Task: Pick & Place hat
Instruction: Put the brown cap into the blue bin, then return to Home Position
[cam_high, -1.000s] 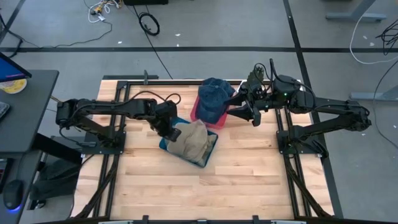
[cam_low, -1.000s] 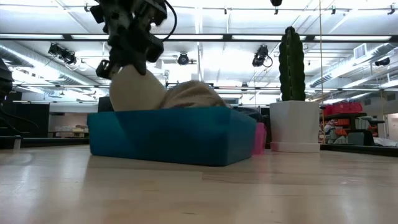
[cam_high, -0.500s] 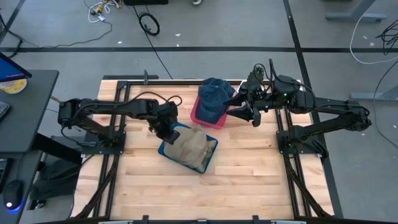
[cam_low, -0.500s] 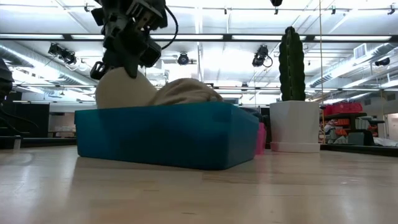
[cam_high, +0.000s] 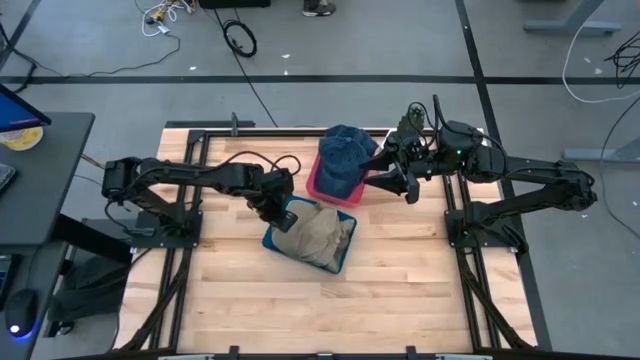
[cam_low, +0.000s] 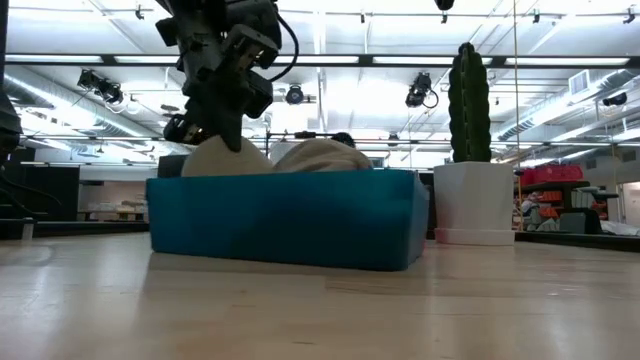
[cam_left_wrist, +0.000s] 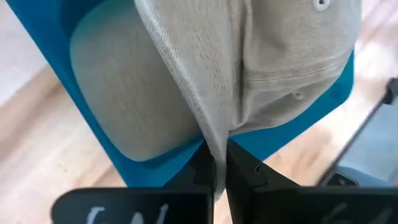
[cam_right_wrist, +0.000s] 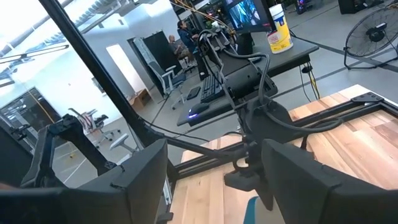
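Note:
A tan hat (cam_high: 316, 232) lies in a blue bin (cam_high: 334, 260) near the middle of the table; the low view shows the tan hat (cam_low: 318, 157) rising above the bin's wall (cam_low: 290, 228). My left gripper (cam_high: 283, 213) is shut on the hat's left end, seen close in the wrist view as my left gripper (cam_left_wrist: 215, 171). A blue hat (cam_high: 341, 152) rests on a pink bin (cam_high: 333, 192) at the far side. My right gripper (cam_high: 398, 180) hangs open in the air beside that bin, touching nothing, its fingers apart in its own view (cam_right_wrist: 214, 186). My left gripper pinches a fold of the hat's cloth (cam_left_wrist: 217, 140) between its two fingers, where the brim (cam_left_wrist: 134, 106) meets the crown (cam_left_wrist: 298, 56). The fingers come from above, slanting down from the table's left. The hat lies in the blue bin, its brim against the bin's inside.
A white pot with a tall cactus (cam_low: 470, 160) shows behind the bins in the low view. Black frame rails (cam_high: 455, 235) run along both sides of the wooden table (cam_high: 400, 300), whose near half is bare wood.
My left gripper has gone down and a little toward the table's right edge, still shut on the tan hat. The hat's brim end has sunk lower into the blue bin. The bin has slid a short way on the table, left and then right.

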